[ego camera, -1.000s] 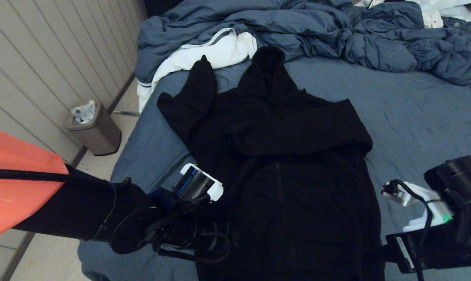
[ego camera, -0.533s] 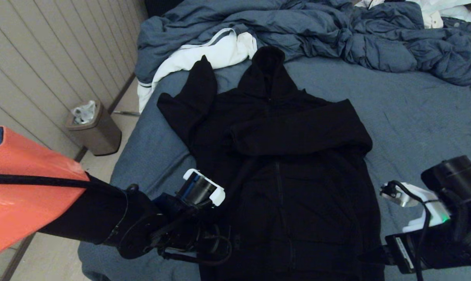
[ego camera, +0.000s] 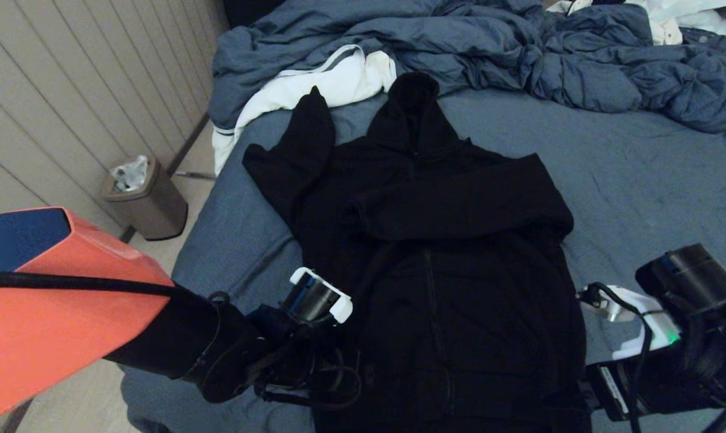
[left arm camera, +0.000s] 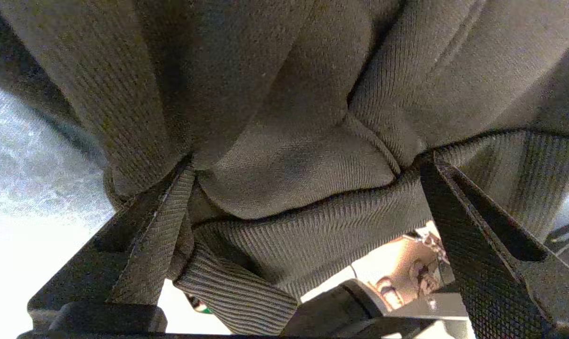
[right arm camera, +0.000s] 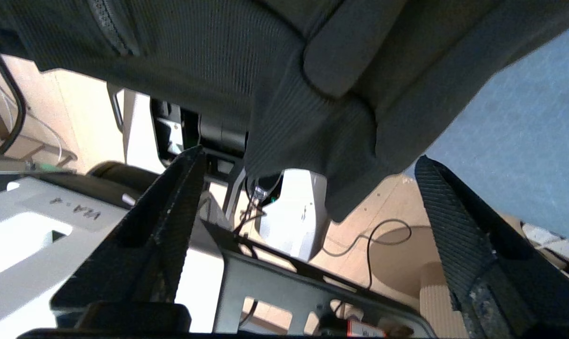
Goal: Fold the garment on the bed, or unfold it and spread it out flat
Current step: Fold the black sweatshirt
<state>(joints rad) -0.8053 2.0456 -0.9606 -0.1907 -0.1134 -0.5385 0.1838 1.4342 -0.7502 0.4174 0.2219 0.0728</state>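
Left gripper (left arm camera: 308, 188) is spread wide at the hoodie's hem corner, ribbed band bunched between the two fingers (left arm camera: 459, 226), nothing pinched. In the head view it sits at 7 o'clock of the garment, at the bed's near edge. Right gripper (right arm camera: 308, 193) is also spread wide, ribbed hem corner hanging loose between its fingers (right arm camera: 171, 212) without touching either one; head view puts it at 5 o'clock of the garment, mostly hidden under the wrist housing.

Garment (ego camera: 435, 252): black zip hoodie, lying front-up on the bed (ego camera: 639, 174), hood pointing to 12 o'clock. One sleeve is folded straight across the chest, the other angles up toward 11 o'clock. Hem hangs slightly past the near edge of the mattress.

White cloth with grey stripes (ego camera: 315, 90) lies at 11 o'clock of the hoodie, touching the raised sleeve's cuff. Blue-grey duvet (ego camera: 519, 54) is heaped across the far side of the bed, 12 to 2 o'clock. Open bin (ego camera: 146, 201) stands on the floor at 9 o'clock, against the panelled wall (ego camera: 68, 108).
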